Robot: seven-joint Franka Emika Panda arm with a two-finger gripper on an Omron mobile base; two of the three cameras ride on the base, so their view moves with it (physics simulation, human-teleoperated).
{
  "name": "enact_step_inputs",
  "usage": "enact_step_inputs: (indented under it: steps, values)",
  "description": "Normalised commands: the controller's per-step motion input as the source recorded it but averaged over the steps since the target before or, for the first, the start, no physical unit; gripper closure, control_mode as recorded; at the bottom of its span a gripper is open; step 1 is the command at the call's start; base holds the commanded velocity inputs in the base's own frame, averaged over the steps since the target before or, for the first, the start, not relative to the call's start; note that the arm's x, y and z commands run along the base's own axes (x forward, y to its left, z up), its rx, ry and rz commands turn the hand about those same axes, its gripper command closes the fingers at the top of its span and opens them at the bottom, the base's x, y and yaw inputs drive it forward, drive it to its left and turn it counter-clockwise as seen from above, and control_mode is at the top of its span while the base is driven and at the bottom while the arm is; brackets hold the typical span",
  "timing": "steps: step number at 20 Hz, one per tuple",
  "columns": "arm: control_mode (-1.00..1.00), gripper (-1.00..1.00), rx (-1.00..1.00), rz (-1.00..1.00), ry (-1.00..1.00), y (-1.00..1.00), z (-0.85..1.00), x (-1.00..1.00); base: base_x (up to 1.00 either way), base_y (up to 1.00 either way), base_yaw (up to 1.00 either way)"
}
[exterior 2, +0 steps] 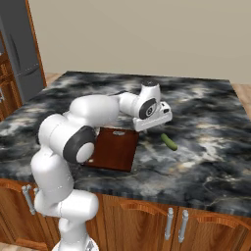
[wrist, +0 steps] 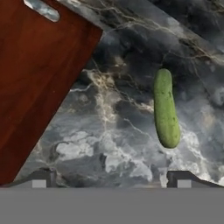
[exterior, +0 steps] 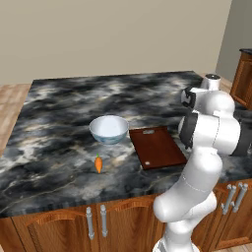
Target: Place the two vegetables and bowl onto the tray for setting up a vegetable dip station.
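A slim green vegetable (wrist: pixel 166 108) lies on the dark marble counter, just right of the reddish-brown tray (wrist: pixel 37 78). My gripper (wrist: pixel 111 180) hovers above the counter between them, open and holding nothing, and the green vegetable sits ahead of my right fingertip (wrist: pixel 183 179). From the right base view, my hand (exterior 2: pixel 153 113) hangs over the tray's far right corner, with the green vegetable (exterior 2: pixel 169 142) beyond the tray (exterior 2: pixel 113 149). The white bowl (exterior: pixel 109 129) stands left of the tray (exterior: pixel 156 146). The orange carrot (exterior: pixel 98 163) lies in front of the bowl.
The marble island counter (exterior: pixel 59 113) stretches wide behind and to the left of the bowl. Its front edge runs above wooden cabinet doors (exterior: pixel 74 224). A grey fridge (exterior 2: pixel 19 49) stands at far left in the right base view and a wooden cabinet (exterior: pixel 243 74) at far right in the left base view.
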Motion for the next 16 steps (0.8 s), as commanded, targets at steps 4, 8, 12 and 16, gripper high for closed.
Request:
enact_step_inputs:
  steps: [4,8,12,16]
  values:
    - [-1.00,-1.00,0.00,0.00,0.11,-0.22,-0.26,0.45,0.00,0.00,0.00]
    - [-1.00,-1.00,0.00,0.00,0.09,-0.26,-0.13,0.49,0.00,0.00,0.00]
    - [-1.00,-1.00,0.00,0.00,0.08,-0.30,-0.14,0.44,0.00,0.00,0.00]
    - [-1.00,-1.00,0.00,0.00,0.07,-0.26,-0.25,0.39,0.00,0.00,0.00]
